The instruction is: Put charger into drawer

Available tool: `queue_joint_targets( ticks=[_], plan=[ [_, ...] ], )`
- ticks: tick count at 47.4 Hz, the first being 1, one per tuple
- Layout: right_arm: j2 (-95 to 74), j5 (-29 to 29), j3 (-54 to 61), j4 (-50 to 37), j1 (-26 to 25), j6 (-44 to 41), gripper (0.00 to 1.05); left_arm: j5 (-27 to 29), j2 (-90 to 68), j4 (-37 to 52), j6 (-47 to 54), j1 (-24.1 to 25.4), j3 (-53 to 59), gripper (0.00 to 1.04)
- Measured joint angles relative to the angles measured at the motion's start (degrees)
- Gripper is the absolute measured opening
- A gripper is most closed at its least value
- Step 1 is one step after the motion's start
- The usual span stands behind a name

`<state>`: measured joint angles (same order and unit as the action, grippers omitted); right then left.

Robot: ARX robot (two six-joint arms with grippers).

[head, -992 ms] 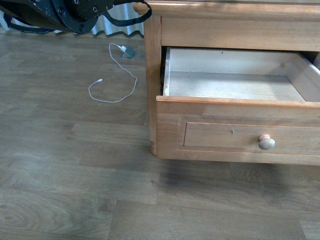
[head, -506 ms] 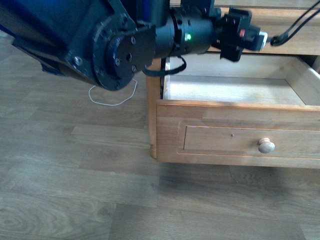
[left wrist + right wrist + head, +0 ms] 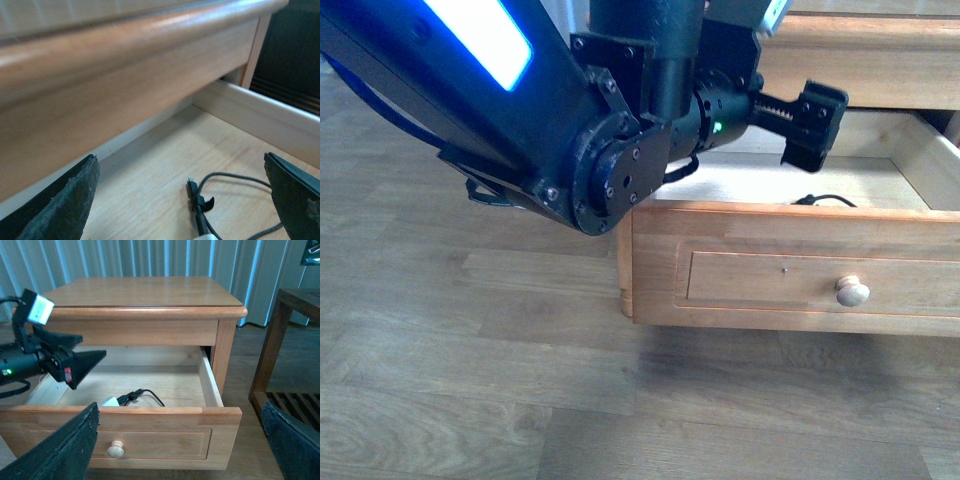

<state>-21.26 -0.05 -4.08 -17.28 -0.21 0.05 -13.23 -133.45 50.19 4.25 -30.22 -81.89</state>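
Tool: the black two-fingered left gripper [image 3: 817, 125] hangs over the open drawer with its jaws spread wide and nothing between them.
Change: a moment ago these jaws pinched the white brick above the drawer. Now they have let go and the brick lies below them.
Task thing: the charger [image 3: 111, 401], a small white rectangular power brick with a thick black looping cable, rests on the drawer floor just behind the front wall, apart from the gripper. Its cable curls toward the middle.
Container: the drawer [image 3: 790, 215], light wood with a recessed panel front, a round pale knob [image 3: 852, 291] and a pale unfinished interior, stands pulled well out. Only the charger shows in the visible part of it.
Meaning: the placing looks done, and what seems left is to lift the arm clear without snagging the cable.
Other tool: the right gripper [image 3: 180, 412] is spread and empty, held back in front of the light-wood bedside cabinet [image 3: 140, 292].
Ground: grey-brown plank floor [image 3: 470, 350].
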Motion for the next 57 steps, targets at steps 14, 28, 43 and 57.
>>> queue_joint_targets(
  ticks=[14, 28, 43, 57],
  plan=[
    [0.0, 0.0, 0.0, 0.0, 0.0, 0.0, 0.96, 12.8, 23.7, 2.4, 0.1, 5.8, 17.6, 0.99],
    [0.0, 0.0, 0.0, 0.0, 0.0, 0.0, 0.96, 20.7, 60.3, -8.7, 0.2, 16.0, 45.3, 0.99],
    [0.0, 0.0, 0.0, 0.0, 0.0, 0.0, 0.96, 33.1, 100.7, -33.3, -5.0, 18.5, 69.3, 0.99],
    [0.0, 0.0, 0.0, 0.0, 0.0, 0.0, 0.96, 34.9, 108.9, -37.9, -7.4, 18.5, 72.8, 0.99]
  ],
)
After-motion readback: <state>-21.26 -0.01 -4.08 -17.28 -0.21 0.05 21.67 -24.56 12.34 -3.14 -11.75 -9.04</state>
